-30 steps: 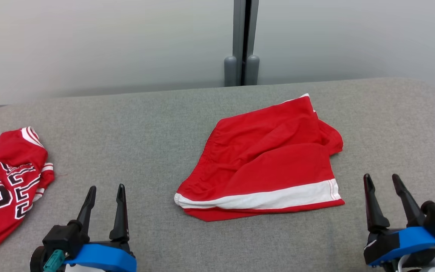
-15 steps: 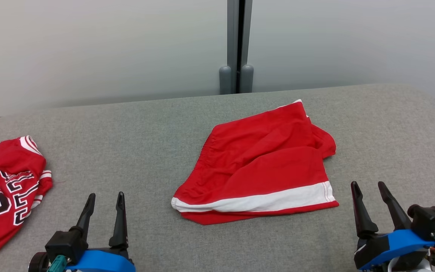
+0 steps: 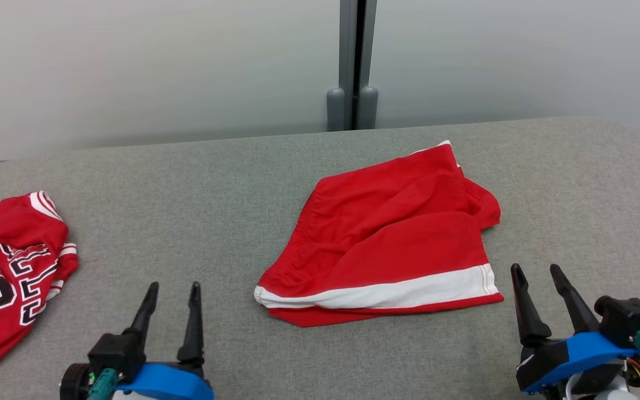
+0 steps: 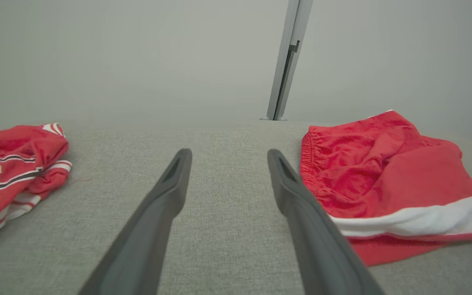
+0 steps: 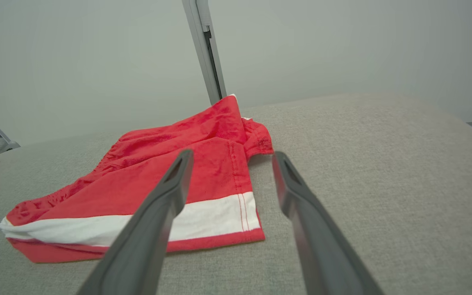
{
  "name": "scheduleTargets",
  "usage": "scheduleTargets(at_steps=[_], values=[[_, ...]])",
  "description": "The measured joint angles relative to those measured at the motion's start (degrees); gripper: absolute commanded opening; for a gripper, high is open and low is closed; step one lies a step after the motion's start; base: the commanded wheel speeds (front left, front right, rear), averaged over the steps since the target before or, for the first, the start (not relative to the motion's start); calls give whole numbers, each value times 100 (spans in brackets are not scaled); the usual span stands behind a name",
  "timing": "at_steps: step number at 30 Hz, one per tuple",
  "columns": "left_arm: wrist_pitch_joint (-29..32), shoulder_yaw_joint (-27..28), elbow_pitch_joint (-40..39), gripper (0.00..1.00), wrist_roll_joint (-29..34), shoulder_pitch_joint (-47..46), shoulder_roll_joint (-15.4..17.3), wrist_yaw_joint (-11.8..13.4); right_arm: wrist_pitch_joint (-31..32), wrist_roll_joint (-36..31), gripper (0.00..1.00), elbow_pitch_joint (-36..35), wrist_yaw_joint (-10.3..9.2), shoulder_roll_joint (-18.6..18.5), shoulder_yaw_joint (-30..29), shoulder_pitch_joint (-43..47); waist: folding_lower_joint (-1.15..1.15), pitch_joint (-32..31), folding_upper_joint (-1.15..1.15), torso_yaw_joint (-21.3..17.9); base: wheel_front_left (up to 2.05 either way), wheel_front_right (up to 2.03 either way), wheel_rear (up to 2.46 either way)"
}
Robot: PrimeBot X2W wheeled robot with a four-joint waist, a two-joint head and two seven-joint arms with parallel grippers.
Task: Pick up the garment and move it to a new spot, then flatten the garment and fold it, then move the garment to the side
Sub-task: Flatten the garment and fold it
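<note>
The garment (image 3: 392,244) is a pair of red shorts with a white hem band, lying doubled over and wrinkled on the grey fabric table (image 3: 186,189), right of centre. My left gripper (image 3: 174,286) hovers open near the front edge, left of the shorts and apart from them. In the left wrist view its fingers (image 4: 228,153) point across bare table, with the shorts (image 4: 383,180) to their right. My right gripper (image 3: 535,268) stands open just right of the shorts' near right corner. In the right wrist view its fingers (image 5: 232,153) straddle the right edge of the shorts (image 5: 137,184) without touching them.
A red jersey (image 3: 9,272) with black and white lettering lies crumpled at the table's far left edge, also seen as the jersey (image 4: 10,164) in the left wrist view. A grey post (image 3: 353,55) and a pale wall stand behind the table. The table's right end curves away.
The head camera wobbled slightly. Both grippers drew a little inward, the left to the right and the right to the left. The shorts and jersey lie as before.
</note>
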Motion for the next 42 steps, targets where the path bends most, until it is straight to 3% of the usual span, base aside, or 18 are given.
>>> scheduleTargets(at_steps=[3,7,10,22,23,24,25,37,42], values=[[1,-348,162,100,30,-118,8,-1,0,22,100,-20,0,1,66,-54,0,65,0,-43,0,0,0],[141,-1365,488,100,35,-409,101,-26,-23,40,100,12,0,4,181,-162,0,199,0,-125,0,0,0],[214,-1786,824,100,-167,-617,214,-30,-52,76,100,67,0,3,268,-194,0,285,0,-214,0,0,0],[309,-1625,2005,100,-459,-1260,222,102,-221,223,100,335,0,4,494,-450,1,552,0,-541,0,0,0],[331,-1624,2074,88,-493,-1306,223,101,-223,223,100,359,0,4,498,-478,1,566,0,-553,0,0,0],[330,-1624,2117,9,-499,-1340,229,99,-224,225,100,387,0,3,502,-508,1,579,0,-560,0,0,0],[332,-1626,2157,0,-519,-1371,231,89,-200,226,100,430,0,3,509,-527,1,591,0,-565,0,0,0],[187,-1772,2335,0,-702,-1579,172,25,1422,137,100,1211,0,5,557,-1220,0,787,0,-473,0,0,0],[130,-1814,2384,0,-720,-1647,148,18,1607,67,100,1479,0,5,726,-1534,1,851,0,-411,0,0,0]])
